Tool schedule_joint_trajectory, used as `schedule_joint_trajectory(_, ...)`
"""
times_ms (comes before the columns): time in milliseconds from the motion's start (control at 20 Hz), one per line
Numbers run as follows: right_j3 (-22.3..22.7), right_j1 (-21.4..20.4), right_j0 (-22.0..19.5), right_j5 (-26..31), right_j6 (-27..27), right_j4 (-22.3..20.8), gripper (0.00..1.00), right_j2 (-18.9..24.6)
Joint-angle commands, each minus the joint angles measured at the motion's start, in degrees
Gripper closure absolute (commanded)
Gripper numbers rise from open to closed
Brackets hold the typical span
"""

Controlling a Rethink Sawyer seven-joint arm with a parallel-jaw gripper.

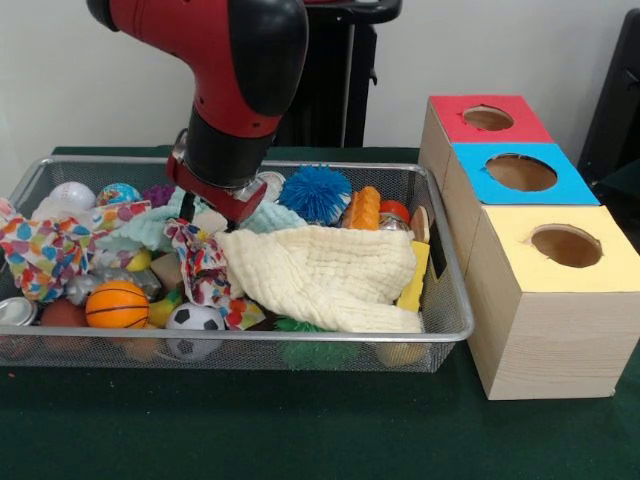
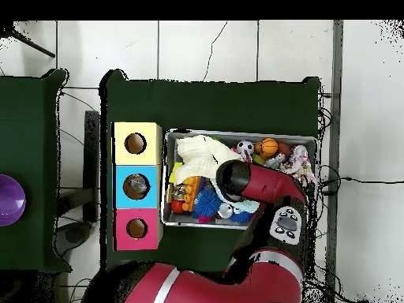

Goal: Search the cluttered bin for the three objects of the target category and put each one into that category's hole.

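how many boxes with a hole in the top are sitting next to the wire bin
3, in a row beside the wire bin: the yellow-topped box nearest the camera, the blue-topped box in the middle, and the red-topped box farthest back. None looks hidden.

Cream cloth (image 1: 325,275), blue spiky ball (image 1: 315,192)

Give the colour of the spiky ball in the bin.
Blue spiky ball; front view shows it best.

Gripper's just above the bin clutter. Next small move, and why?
Probably lower a little. The gripper is just above the cloths in the bin, its fingers open; lowering it would bring them around a cloth.
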Motion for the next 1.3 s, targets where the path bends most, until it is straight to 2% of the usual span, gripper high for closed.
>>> schedule_joint_trajectory(50,-0.8,8.7,-5.0,-3.0,5.9,0.6,0.00,6.6)
schedule_joint_trajectory(200,-2.8,9.8,-7.0,-0.4,4.0,1.4,0.00,8.5)
schedule_joint_trajectory(350,-3.5,9.8,-7.8,-1.2,2.4,0.2,0.00,9.4)
schedule_joint_trajectory(400,-3.8,9.7,-8.2,-1.6,1.7,-0.5,1.00,9.8)
schedule_joint_trajectory(800,-4.3,9.2,-7.8,0.1,2.3,-0.7,1.00,9.7)
schedule_joint_trajectory(900,-3.8,8.5,-8.2,-1.8,1.6,-1.3,1.00,10.4)
schedule_joint_trajectory(1200,-1.4,2.5,-6.8,-8.1,1.0,-3.4,1.00,10.4)
schedule_joint_trajectory(1300,0.5,-0.4,-7.2,-11.0,0.7,-3.7,1.00,12.2)
